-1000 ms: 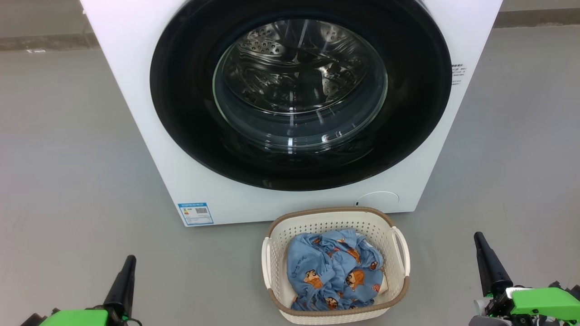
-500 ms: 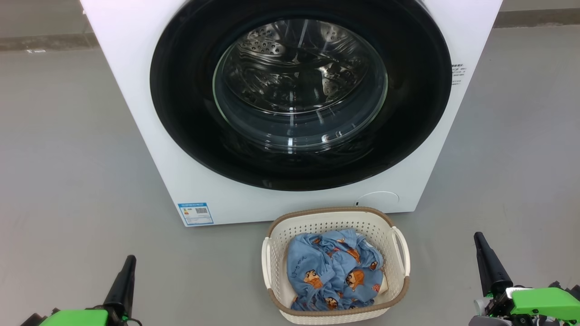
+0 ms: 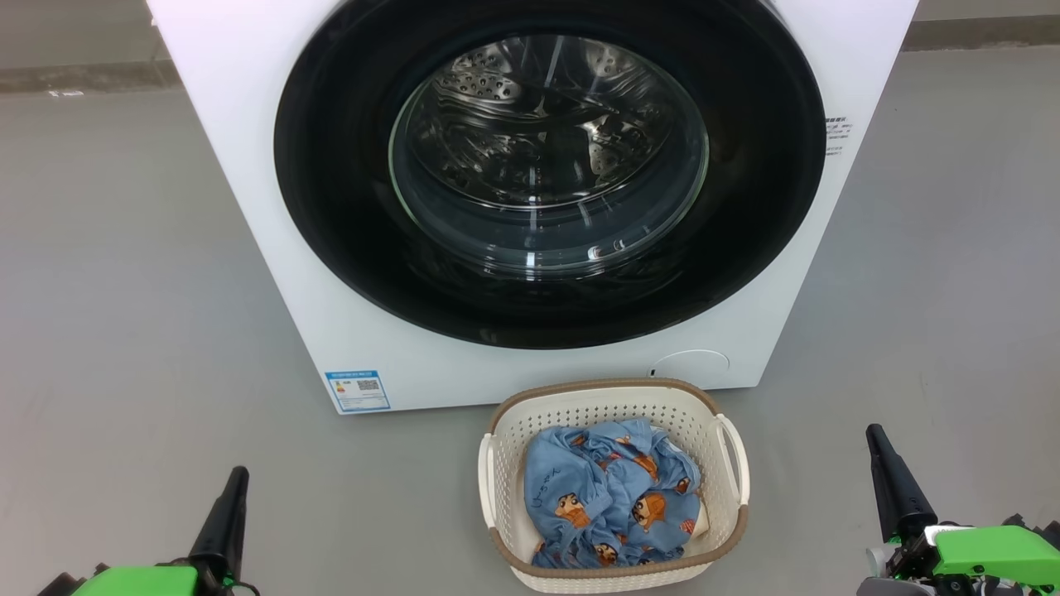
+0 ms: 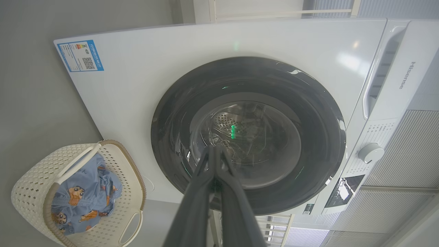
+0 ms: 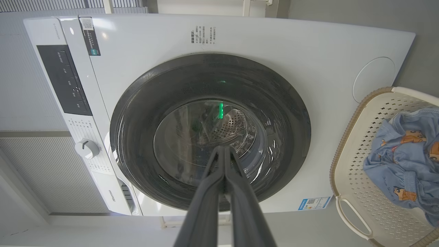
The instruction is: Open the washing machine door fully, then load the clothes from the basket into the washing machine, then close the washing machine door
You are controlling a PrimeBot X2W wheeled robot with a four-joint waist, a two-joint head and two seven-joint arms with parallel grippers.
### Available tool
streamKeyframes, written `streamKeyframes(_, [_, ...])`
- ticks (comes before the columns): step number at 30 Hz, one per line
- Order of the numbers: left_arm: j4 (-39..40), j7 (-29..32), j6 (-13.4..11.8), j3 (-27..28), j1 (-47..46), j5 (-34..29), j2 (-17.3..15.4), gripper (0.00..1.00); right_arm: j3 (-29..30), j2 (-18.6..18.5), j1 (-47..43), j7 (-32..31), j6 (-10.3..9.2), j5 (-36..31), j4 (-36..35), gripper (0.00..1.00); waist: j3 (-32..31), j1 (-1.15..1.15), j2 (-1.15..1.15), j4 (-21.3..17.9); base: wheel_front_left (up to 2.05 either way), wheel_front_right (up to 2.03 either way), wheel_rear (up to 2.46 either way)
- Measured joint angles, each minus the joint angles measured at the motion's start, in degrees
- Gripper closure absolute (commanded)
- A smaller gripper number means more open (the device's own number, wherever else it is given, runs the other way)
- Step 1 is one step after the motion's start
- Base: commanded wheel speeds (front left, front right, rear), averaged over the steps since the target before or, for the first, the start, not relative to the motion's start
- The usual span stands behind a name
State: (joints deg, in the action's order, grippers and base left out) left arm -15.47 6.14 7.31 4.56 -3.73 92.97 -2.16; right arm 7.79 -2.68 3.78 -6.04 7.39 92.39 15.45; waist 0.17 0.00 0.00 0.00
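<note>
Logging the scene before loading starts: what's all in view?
washing machine: one, white, ahead on the floor
washing machine door: one, black rim, clear glass, shut
label sticker: one, blue, machine's lower left corner
basket: one, cream, brown rim, floor before the machine
clothes: count unclear, light blue, in the basket
left gripper: one, dark, shut, lower left
right gripper: one, dark, shut, lower right

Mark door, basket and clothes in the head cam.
door (image 3: pixel 331 182): head view, left side of the glossy black rim.
basket (image 3: pixel 596 410): head view, far perforated wall.
clothes (image 3: pixel 609 497): head view, middle of the blue pile.
</note>
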Motion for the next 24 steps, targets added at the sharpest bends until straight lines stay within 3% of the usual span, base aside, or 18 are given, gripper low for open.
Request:
streamKeyframes(2, [0.0,0.0,0.0,0.0,0.0,0.0,0.0,1.0,0.0,0.0,0.0,0.0,0.0,0.0,0.0,1.0,0.0,0.0,0.0,0.0,0.0,0.0,0.0])
streamKeyframes(3, [-0.21,-0.01,0.0,-0.07,0.08,0.04,0.03,0.0,-0.02,0.01,-0.05,0.03,0.0,0.0,0.2,0.0,0.0,0.0,0.0,0.0,0.0,0.0,0.0])
streamKeyframes(6, [-2.02,-0.02,-0.01,-0.34,1.35,0.11,0.77,0.0,-0.03,0.41,-1.3,0.08,0.0,0.0,2.19,0.0,0.0,0.0,0.0,0.0,0.0,0.0,0.0])
streamKeyframes(7, [-2.75,-0.02,-0.01,-0.43,1.93,0.11,1.14,1.0,-0.03,0.6,-1.83,0.08,0.0,0.0,2.91,1.0,0.0,0.0,0.0,0.0,0.0,0.0,0.0])
streamKeyframes(8, [-3.36,-0.02,-0.01,-0.54,2.59,0.11,1.48,0.0,-0.03,0.8,-2.37,0.08,0.0,0.0,3.63,0.0,0.01,0.0,0.0,-0.01,0.0,0.0,0.0])
streamKeyframes(24, [-3.2,-2.19,-0.05,-1.76,3.71,-1.12,1.77,0.0,-0.12,0.91,-3.49,2.13,0.0,-2.45,2.24,0.0,0.07,0.01,0.0,0.05,0.0,0.0,0.0])
